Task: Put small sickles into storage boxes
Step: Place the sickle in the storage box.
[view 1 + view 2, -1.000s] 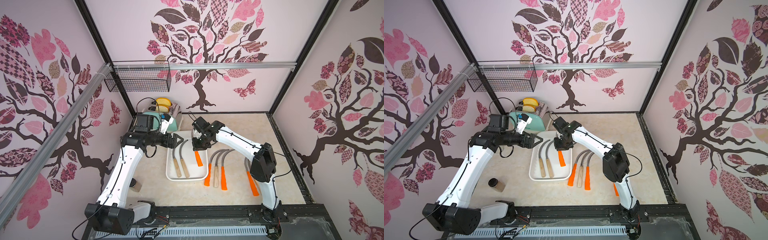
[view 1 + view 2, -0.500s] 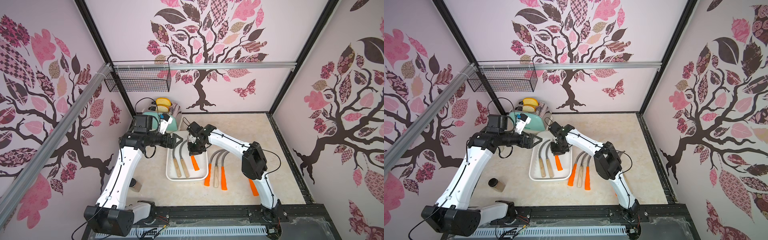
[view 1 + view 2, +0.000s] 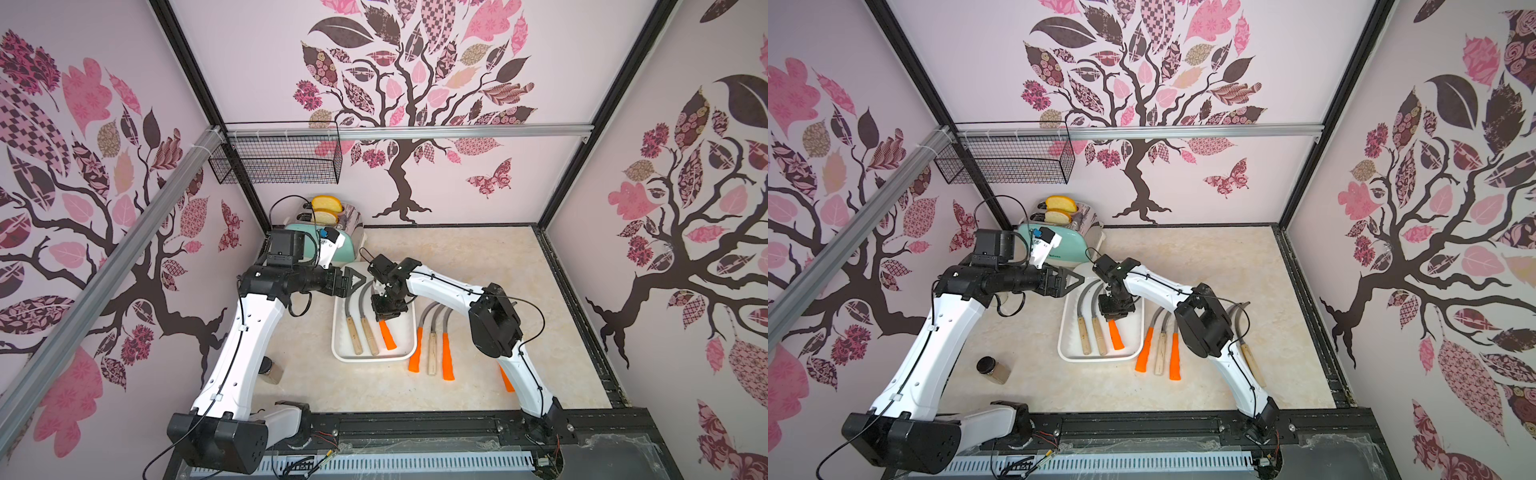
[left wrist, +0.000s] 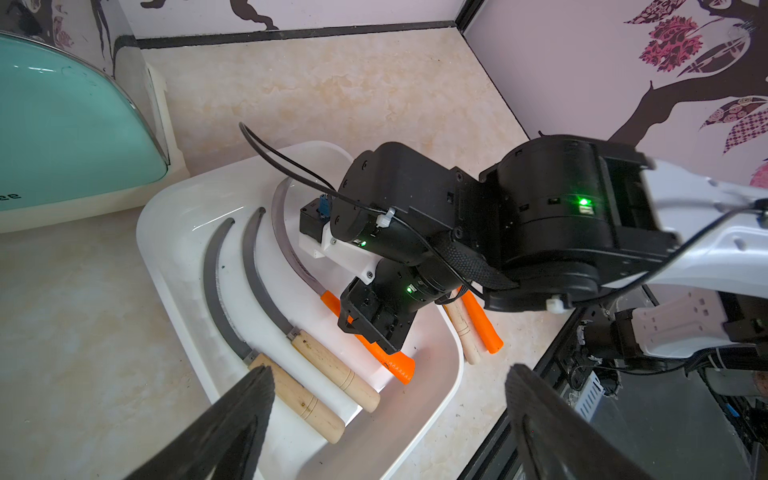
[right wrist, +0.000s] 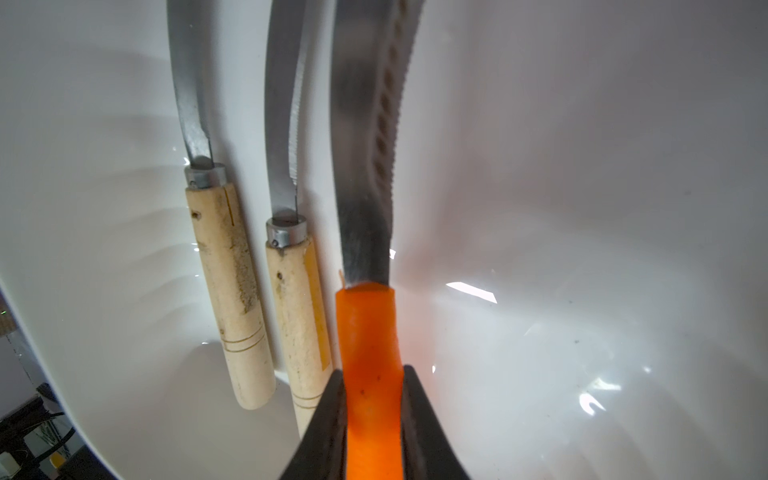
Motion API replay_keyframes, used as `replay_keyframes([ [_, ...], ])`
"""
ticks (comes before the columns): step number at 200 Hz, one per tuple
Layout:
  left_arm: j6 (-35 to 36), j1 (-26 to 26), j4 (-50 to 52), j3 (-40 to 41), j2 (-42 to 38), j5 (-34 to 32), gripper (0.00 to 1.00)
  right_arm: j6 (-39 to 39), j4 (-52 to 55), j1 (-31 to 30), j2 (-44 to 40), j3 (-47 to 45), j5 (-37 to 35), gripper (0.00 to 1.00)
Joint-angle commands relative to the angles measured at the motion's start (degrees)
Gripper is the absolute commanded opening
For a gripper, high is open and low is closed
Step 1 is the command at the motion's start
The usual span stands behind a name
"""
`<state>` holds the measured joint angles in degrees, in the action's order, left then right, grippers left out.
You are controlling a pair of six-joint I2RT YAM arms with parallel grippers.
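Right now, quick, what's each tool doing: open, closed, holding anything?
Left tool: open, holding nothing.
Right tool: closed on the orange-handled sickle, gripping its handle.

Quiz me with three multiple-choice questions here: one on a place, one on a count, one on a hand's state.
1. The orange-handled sickle in the right hand is: A) in the white tray B) in the wire basket C) on the toaster
2. Wooden-handled sickles in the tray: A) one B) two C) four
3. The left hand is: A) gripping a sickle B) gripping a jar C) open, empty
A, tray walls surround it; B, two lie side by side; C, its fingers stand wide apart.
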<state>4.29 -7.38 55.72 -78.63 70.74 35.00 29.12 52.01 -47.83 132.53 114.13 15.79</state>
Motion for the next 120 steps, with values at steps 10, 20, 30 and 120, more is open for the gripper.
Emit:
replay_keyframes([
  [10, 0.36, 0.25, -1.06, -0.59, -1.14, 0.97, 0.91, -0.13, -0.11, -0.48, 1.71, 2.57, 0.71, 0.00],
  [20, 0.37, 0.26, -1.22, -0.45, -1.13, 0.95, 0.91, -0.05, 0.03, -0.61, 2.38, 3.03, 0.69, 0.00],
  [30, 0.36, 0.22, -1.25, -0.30, -1.13, 1.02, 0.91, 0.00, 0.05, -0.82, 2.84, 3.37, 0.95, 0.00],
  [120, 0.89, 0.20, -1.40, 0.03, -1.13, 0.87, 0.91, 0.39, 0.86, -2.26, 5.40, 5.86, 1.18, 0.01],
])
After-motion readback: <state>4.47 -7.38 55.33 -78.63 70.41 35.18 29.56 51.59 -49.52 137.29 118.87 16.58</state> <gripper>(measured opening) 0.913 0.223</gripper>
